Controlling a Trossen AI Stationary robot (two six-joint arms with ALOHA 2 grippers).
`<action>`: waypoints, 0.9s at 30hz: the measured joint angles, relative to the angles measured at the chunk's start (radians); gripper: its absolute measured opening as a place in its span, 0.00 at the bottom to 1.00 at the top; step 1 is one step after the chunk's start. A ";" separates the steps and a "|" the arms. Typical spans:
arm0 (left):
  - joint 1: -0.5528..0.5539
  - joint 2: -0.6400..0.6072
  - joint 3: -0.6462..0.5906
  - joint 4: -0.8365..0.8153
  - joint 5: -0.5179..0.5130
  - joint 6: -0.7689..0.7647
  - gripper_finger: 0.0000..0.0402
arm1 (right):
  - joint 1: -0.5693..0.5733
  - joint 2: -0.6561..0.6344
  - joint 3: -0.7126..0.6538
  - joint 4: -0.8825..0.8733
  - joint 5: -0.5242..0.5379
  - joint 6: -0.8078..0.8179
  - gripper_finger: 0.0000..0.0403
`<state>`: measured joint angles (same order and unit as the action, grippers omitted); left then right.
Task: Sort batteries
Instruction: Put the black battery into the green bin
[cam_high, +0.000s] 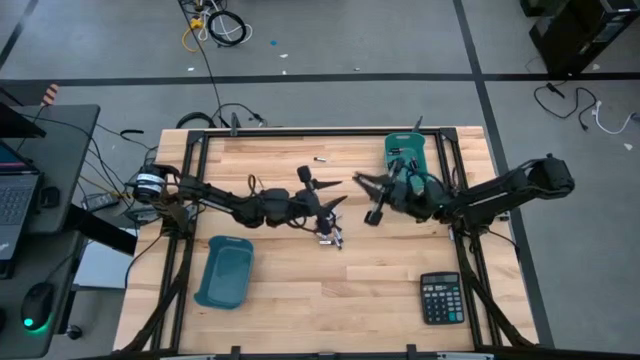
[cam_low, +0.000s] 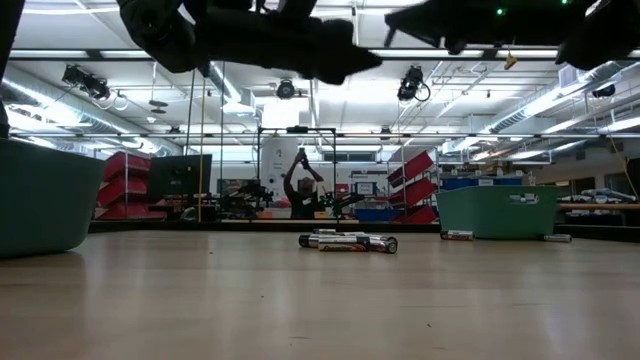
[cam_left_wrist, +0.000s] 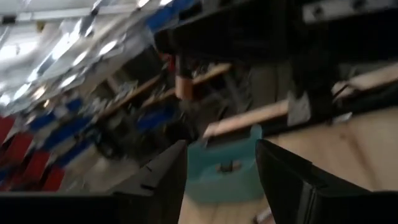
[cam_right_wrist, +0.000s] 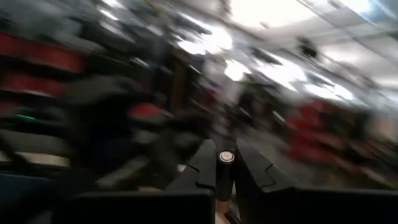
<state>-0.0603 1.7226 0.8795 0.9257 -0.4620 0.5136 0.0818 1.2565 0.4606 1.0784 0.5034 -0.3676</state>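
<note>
Wooden desk (cam_high: 300, 290) on my feed, both arms up over the middle. Near edge: teal bin (cam_high: 225, 270) at front-left, black calculator (cam_high: 441, 298) at front-right. Mid-desk: small cluster of batteries (cam_low: 348, 242) lying flat beside one another just under the left hand (cam_high: 325, 195); in the low view their long axes run across the picture, side to side. Left hand hangs above them with fingers (cam_left_wrist: 163, 180) about half open, nothing between them. Right hand (cam_right_wrist: 226, 171) is up in the air right of centre, clamped on one battery (cam_right_wrist: 226, 157); it stands between the fingers, long axis along them, its round end cap facing the wrist camera. Farther back: second teal bin (cam_high: 407, 155) at the rear-right, partly under the right arm. Low view shows two cells lying flat just beside that bin, one toward each side, long axes across the picture. One more small cell (cam_high: 320, 159) lies alone near the rear edge; its long axis runs roughly left to right. Beyond the desk, a person (cam_low: 300, 190) stands in the room with arms raised.
</note>
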 joint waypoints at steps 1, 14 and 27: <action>0.000 0.000 0.000 -0.023 -0.031 -0.017 0.48 | -0.004 -0.026 0.000 -0.046 0.062 0.007 0.06; 0.001 0.000 0.000 -0.141 -0.145 -0.103 0.48 | -0.195 -0.360 0.000 -0.763 0.342 0.432 0.06; 0.001 0.000 0.000 -0.140 -0.145 -0.130 0.48 | -0.519 -0.394 0.000 -1.282 -0.101 0.818 0.06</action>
<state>-0.0593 1.7222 0.8795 0.7860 -0.6071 0.3840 -0.4369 0.8627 0.4603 -0.2039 0.4026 0.4505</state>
